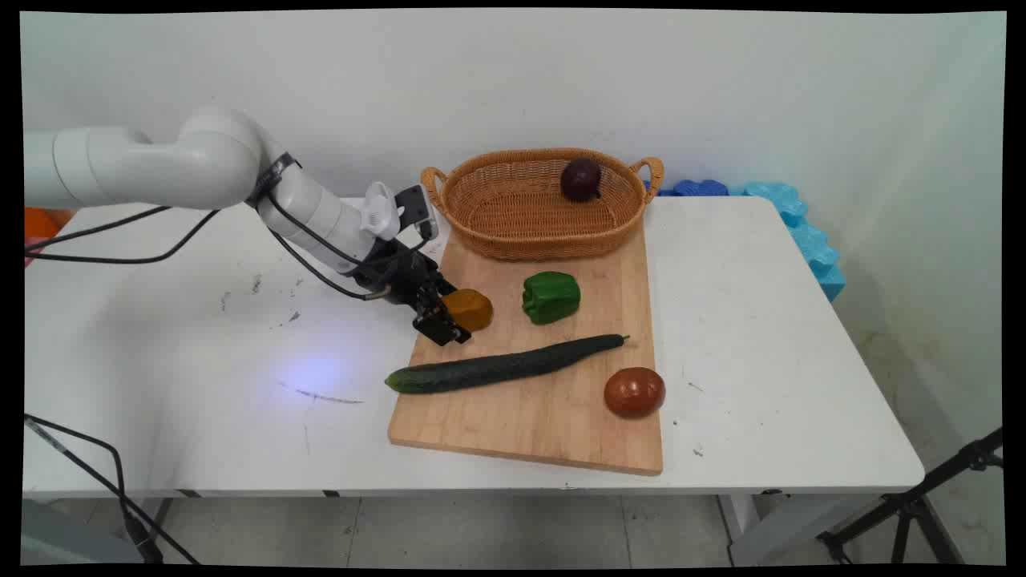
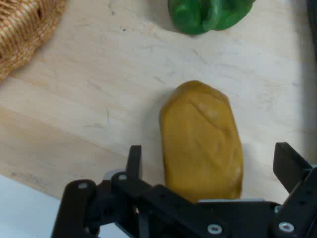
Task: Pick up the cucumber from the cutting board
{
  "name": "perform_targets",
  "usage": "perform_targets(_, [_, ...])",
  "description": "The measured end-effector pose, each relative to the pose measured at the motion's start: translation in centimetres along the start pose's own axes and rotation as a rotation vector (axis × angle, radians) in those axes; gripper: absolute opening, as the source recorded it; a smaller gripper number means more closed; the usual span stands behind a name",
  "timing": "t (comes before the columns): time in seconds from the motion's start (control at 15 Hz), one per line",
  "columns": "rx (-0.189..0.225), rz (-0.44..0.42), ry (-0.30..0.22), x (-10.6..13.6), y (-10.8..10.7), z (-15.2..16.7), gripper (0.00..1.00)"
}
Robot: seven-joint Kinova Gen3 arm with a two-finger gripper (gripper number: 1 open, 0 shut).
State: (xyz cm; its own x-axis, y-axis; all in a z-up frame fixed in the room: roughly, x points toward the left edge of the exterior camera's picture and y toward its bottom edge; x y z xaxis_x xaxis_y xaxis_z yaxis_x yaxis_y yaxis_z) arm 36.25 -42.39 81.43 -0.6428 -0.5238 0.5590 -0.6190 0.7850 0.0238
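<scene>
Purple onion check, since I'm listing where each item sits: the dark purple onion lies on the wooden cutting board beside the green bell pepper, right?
Not quite. The dark purple onion lies inside the woven wicker basket, not on the wooden cutting board; the main view shows it. The green bell pepper is on the board.

The black claw point(image 1: 446, 319) straddled a mustard-yellow potato point(image 1: 470, 308) on the pale wooden cutting board point(image 1: 537, 409). Beyond it sat a glossy green bell pepper point(image 1: 551, 296), beside it a dark green cucumber point(image 1: 505, 366). Farther off were a red-brown tomato point(image 1: 634, 392), a tan woven basket point(image 1: 513, 216), a dark purple onion point(image 1: 580, 179) and the white tabletop point(image 1: 200, 385).
</scene>
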Motion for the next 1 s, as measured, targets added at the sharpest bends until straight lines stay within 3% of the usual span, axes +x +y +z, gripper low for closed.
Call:
perform_targets(0.4, [-0.018, 0.014, 0.003, 1.1, 0.4, -3.0, 1.0])
perform_targets(1.0, [-0.098, 0.007, 0.016, 3.6, 3.4, -6.1, 1.0])
